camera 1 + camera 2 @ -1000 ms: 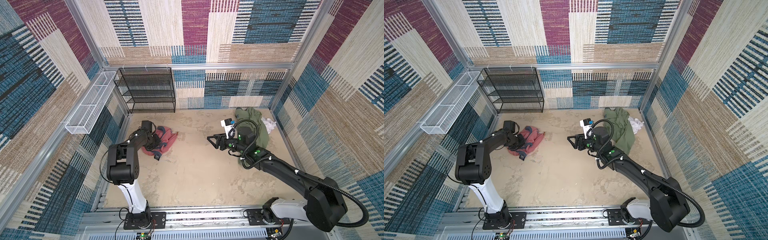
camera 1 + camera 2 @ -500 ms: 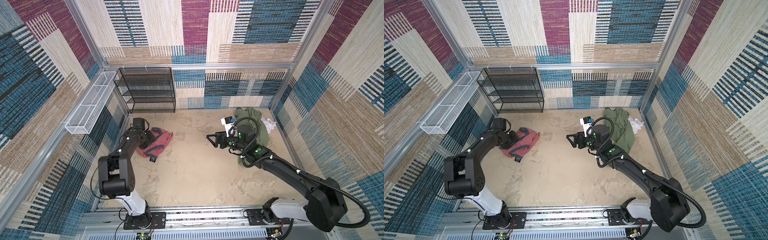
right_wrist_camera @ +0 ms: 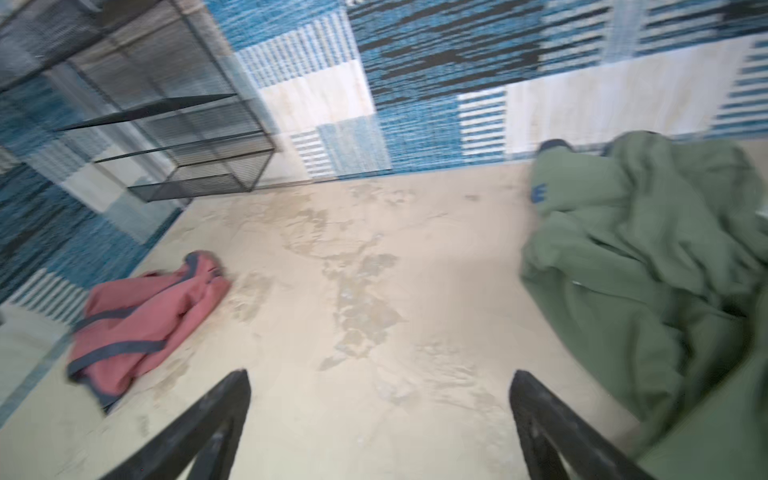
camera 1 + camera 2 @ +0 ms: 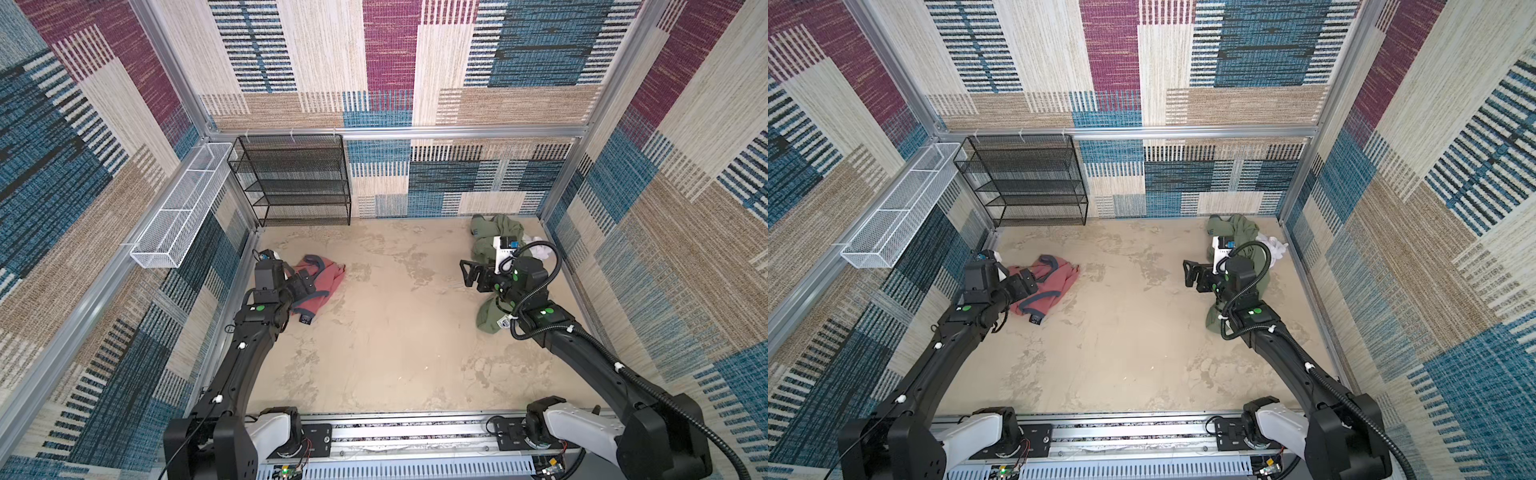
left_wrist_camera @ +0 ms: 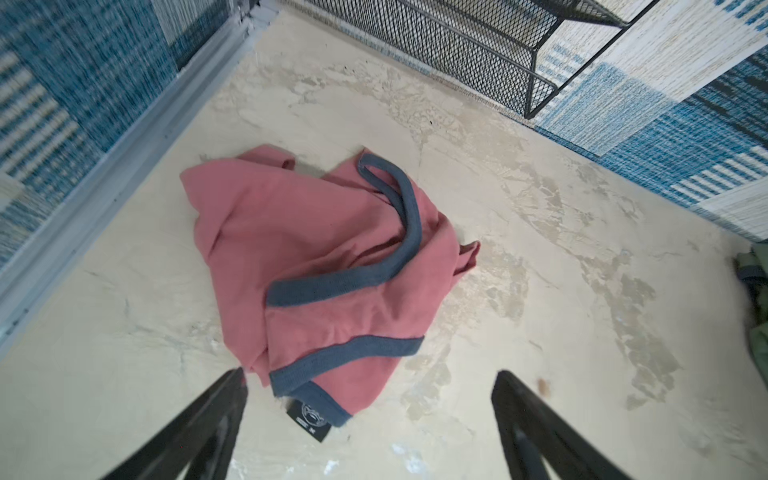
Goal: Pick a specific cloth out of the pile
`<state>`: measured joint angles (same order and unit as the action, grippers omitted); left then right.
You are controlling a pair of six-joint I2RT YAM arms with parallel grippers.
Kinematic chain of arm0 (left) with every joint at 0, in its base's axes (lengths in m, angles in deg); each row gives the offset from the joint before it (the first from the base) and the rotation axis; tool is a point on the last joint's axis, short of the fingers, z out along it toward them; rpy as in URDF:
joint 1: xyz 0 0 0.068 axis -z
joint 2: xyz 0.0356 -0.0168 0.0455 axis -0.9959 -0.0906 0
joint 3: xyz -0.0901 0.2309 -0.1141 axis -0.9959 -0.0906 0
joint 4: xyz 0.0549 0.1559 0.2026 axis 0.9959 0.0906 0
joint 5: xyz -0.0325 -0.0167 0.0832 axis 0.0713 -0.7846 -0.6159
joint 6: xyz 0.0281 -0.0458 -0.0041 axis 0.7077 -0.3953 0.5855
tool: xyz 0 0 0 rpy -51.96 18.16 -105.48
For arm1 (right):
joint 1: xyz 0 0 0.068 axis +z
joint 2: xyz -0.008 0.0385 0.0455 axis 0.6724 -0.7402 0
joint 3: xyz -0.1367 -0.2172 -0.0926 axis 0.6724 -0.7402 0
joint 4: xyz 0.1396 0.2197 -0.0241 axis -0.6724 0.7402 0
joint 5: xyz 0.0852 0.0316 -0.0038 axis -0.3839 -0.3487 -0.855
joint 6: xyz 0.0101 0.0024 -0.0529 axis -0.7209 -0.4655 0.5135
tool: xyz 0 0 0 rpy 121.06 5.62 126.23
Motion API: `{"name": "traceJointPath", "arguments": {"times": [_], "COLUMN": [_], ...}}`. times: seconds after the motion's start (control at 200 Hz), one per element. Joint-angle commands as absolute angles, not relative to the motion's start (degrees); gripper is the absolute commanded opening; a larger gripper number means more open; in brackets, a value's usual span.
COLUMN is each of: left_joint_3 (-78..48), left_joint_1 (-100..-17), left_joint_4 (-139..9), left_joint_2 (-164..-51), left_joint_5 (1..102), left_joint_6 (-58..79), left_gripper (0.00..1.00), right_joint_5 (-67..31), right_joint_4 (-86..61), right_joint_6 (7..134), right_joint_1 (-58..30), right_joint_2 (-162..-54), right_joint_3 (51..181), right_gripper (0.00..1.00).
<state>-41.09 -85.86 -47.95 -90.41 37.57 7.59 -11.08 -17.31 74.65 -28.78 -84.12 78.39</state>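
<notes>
Both end effectors stand with their jaws spread and nothing between them. In the left wrist view the left end effector (image 5: 370, 419) hovers well above the cloth (image 5: 328, 266), its two dark fingers (image 5: 216, 419) on either side of the blue-grey trim band and the small black label (image 5: 309, 419), without closing on the fabric. In both top views the cloth (image 4: 322, 284) lies crumpled on the table (image 4: 395, 332) near the left wall, below the black wire shelf (image 4: 291, 183) and well apart from the pile (image 4: 494, 241). What is left of the pile, an olive green garment (image 4: 1233, 232) with a white cloth (image 4: 1275, 247) beside it, sits in the far right corner. The right end effector (image 4: 1192, 274) hangs above bare table just beside the green garment, pointing towards the middle.

Judging from this, the salmon cloth already lies alone, clear of the heap, so the picking-out step looks finished and the release looks complete. The next move probably calls for both arms to go back down, the left onto the salmon cloth and the right onto the green garment. If the cloth must be moved further, the left end effector would need to drop onto a raised fold and close.
</notes>
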Motion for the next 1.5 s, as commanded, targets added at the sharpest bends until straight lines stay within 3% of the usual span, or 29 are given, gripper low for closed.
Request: {"name": "traceJointPath", "arguments": {"times": [0.0,0.065,0.295,0.561,0.936,1.042,1.102,1.497], "left_joint_3": [-44.2,-47.0,-55.3,-60.4,-66.0,-65.3,-64.5,-62.8], "left_joint_1": [-85.9,-85.9,-86.0,-86.2,-87.7,-88.0,-88.0,-88.0], "left_joint_4": [-57.8,-62.2,-77.6,-91.3,-113.7,-112.0,-110.3,-107.6], "left_joint_2": [-90.0,-90.3,-94.0,-100.2,-113.6,-113.5,-113.4,-113.8], "left_joint_5": [33.4,34.2,35.0,38.4,42.6,43.1,43.1,43.4], "left_joint_6": [15.2,17.8,22.4,25.1,25.7,25.5,25.4,25.8], "left_gripper": [0.97,0.97,0.97,0.95,0.96,0.96,0.97,0.99], "right_joint_5": [0.0,4.8,8.5,6.6,2.1,1.4,0.3,-2.0], "right_joint_4": [-27.3,-34.5,-61.0,-80.7,-87.6,-93.2,-87.0,-86.9], "right_joint_6": [78.8,80.8,87.5,89.1,91.0,90.1,89.3,88.5], "right_joint_1": [-31.2,-33.0,-36.1,-36.4,-38.2,-39.2,-39.9,-41.4], "right_joint_2": [-83.0,-82.5,-85.4,-96.8,-105.1,-109.6,-108.2,-108.5], "right_joint_3": [72.0,66.5,52.3,48.6,49.4,48.9,50.8,51.1], "right_gripper": [1.00,1.00,1.00,1.00,1.00,1.00,1.00,1.00]}}
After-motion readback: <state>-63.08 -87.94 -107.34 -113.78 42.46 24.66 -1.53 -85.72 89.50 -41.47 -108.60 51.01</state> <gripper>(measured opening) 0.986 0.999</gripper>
